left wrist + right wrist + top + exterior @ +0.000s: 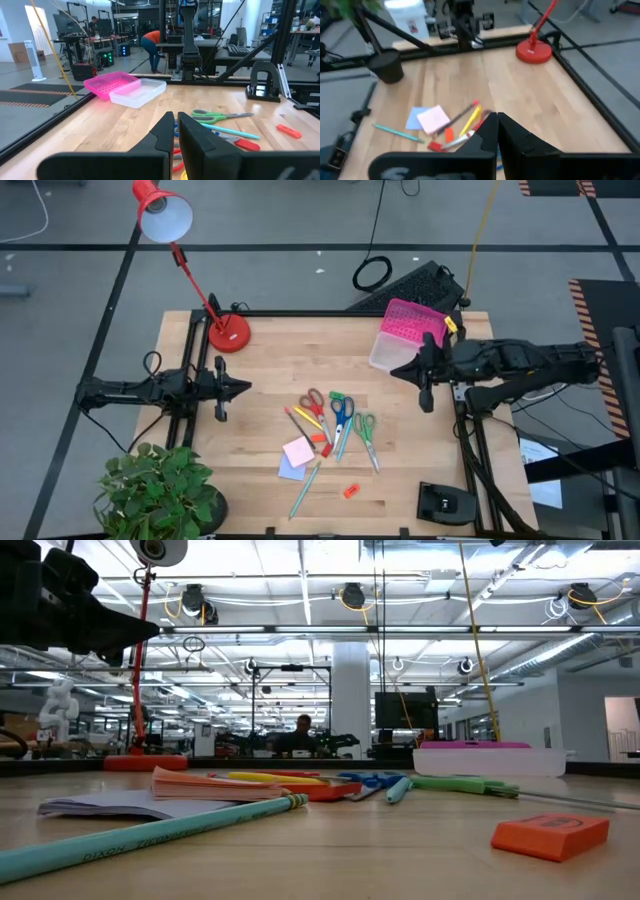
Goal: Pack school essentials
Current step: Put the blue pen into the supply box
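- The left gripper point(222, 389) hangs at the table's left edge with its fingers pressed together and nothing between them; the left wrist view shows the two dark fingers meeting.
- The right gripper point(424, 376) hovers over the right side, just beside the clear box point(392, 352) with its pink lid point(412, 321), fingers likewise closed on nothing.
- Nothing looks packed yet: the box appears empty in the left wrist view.
- All the essentials lie loose mid-table: red scissors point(314, 404), blue scissors point(342, 412), green scissors point(365, 431), a yellow pencil point(306, 418), the pink sticky-note pad point(298, 451) overlapping the lavender pad point(289, 469), a teal pencil point(305, 488), and an orange eraser point(350, 491) lying apart, nearer the front edge.
- By my reading, the whole packing job remains.
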Motion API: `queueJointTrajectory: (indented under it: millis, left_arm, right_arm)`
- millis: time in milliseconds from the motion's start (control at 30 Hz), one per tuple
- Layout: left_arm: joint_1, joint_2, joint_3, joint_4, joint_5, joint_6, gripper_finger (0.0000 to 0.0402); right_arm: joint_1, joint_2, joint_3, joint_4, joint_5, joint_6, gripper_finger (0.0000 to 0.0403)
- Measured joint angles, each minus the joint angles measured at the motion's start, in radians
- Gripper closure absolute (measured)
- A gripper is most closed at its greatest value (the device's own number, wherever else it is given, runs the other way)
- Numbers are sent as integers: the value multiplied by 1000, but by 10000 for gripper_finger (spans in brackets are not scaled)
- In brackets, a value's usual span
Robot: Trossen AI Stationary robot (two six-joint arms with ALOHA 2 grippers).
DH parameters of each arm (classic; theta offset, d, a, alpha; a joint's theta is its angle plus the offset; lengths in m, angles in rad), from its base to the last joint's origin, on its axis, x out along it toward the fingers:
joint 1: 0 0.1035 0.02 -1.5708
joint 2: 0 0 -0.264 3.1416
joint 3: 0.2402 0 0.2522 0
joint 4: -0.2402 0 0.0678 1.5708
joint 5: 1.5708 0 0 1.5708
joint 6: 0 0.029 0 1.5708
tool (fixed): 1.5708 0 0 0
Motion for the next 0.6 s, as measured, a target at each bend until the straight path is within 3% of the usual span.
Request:
queueJointTrajectory:
  millis: [133,300,600]
  left_arm:
    - [0,4,27,-33,-7,-20,373]
    - [0,62,174,-166,-9,-70,373]
    - [-29,351,500,-308,-15,-95,373]
  right_arm:
    - [42,24,0,0,22,16,403]
    - [96,47,-48,53,22,17,403]
    - [138,41,-219,207,22,29,403]
